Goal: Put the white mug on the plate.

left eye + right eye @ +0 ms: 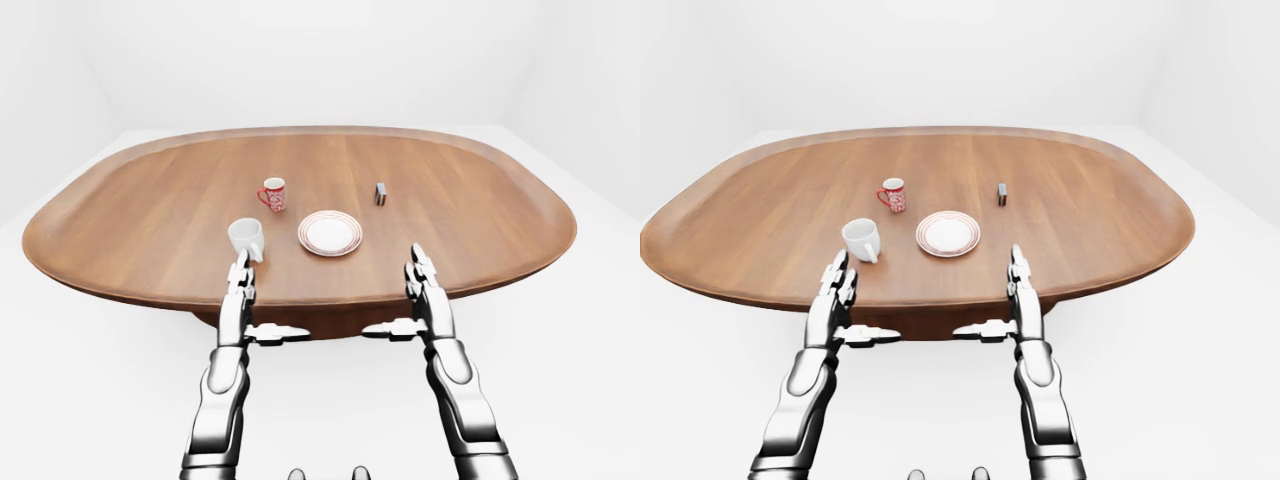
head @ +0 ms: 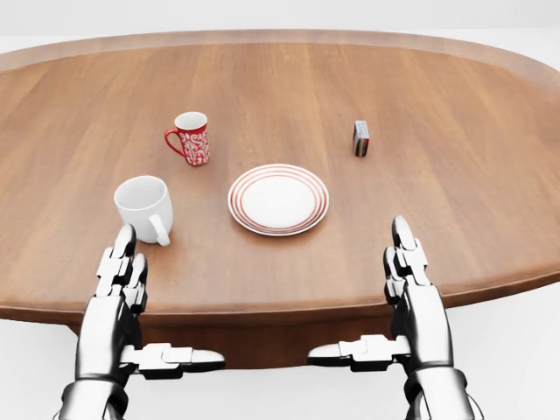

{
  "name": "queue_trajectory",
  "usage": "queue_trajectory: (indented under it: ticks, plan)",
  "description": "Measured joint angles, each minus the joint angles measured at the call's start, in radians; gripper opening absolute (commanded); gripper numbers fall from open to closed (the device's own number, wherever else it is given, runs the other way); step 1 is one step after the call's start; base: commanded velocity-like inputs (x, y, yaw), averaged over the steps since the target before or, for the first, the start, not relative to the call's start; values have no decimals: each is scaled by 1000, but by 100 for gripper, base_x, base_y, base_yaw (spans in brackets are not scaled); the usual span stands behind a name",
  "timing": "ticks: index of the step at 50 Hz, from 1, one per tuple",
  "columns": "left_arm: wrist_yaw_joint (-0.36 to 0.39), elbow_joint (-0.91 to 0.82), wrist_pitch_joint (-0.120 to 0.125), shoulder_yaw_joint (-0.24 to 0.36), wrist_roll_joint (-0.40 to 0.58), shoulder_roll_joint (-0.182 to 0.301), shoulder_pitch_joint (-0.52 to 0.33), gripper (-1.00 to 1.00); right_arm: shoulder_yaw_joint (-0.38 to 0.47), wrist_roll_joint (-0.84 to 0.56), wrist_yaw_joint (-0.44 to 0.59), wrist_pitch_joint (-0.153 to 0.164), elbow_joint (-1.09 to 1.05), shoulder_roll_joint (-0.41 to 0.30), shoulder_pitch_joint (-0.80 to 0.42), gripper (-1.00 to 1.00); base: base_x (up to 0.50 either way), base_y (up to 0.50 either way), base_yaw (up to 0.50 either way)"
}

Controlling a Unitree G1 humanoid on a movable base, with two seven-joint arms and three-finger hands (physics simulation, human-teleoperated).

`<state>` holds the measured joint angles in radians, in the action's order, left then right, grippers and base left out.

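A plain white mug (image 2: 144, 206) stands upright on the wooden table (image 2: 455, 184), its handle turned toward the view's bottom. To its right lies a white plate (image 2: 278, 199) with red rings, nothing on it. My left hand (image 2: 121, 267) hovers open just below the mug, fingers stretched flat and thumb pointing inward, not touching it. My right hand (image 2: 404, 262) is open in the same pose below and right of the plate, over the table's near edge.
A red patterned mug (image 2: 192, 138) stands above the white mug, up and left of the plate. A small dark box (image 2: 360, 137) sits upright up and right of the plate. White floor and walls surround the oval table.
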<state>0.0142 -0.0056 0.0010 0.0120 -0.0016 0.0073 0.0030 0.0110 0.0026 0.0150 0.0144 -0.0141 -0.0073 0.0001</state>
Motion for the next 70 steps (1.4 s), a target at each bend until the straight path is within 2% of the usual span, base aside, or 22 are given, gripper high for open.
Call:
queue_trajectory:
  ticks: [8, 13, 16, 21, 28, 37, 42, 51, 70]
  plan:
    - [12, -15, 5, 13, 2, 7, 6, 100, 10, -1, 14, 32, -44, -6, 8, 100, 0, 0, 0]
    - [17, -35, 19, 21, 1, 11, 8, 100, 23, 1, 15, 48, -70, -10, 11, 100, 0, 0, 0]
    - [17, -68, 38, 36, 0, 19, 8, 100, 43, 9, 11, 73, -123, -15, 20, 100, 0, 0, 0]
    - [20, -160, 86, 75, -5, 32, 10, 100, 102, 24, 3, 73, -266, -24, 46, 100, 0, 0, 0]
    - [13, -323, 86, 173, -46, 56, 8, 100, 251, 87, 10, 73, -518, -29, 83, 100, 0, 0, 0]
    - [-28, -559, 86, 362, -160, 103, -13, 100, 519, 250, 18, 73, -802, -36, 106, 100, 0, 0, 0]
    - [-49, -625, 86, 419, -198, 120, -18, 100, 611, 307, 22, 73, -877, -37, 118, 100, 0, 0, 0]
    - [-70, -682, 86, 454, -223, 130, -21, 100, 680, 326, 29, 73, -929, -35, 133, 100, 0, 17, 0]
    - [-88, -726, 86, 478, -242, 138, -26, 100, 731, 320, 50, 73, -939, -34, 139, 100, 0, 50, 0]
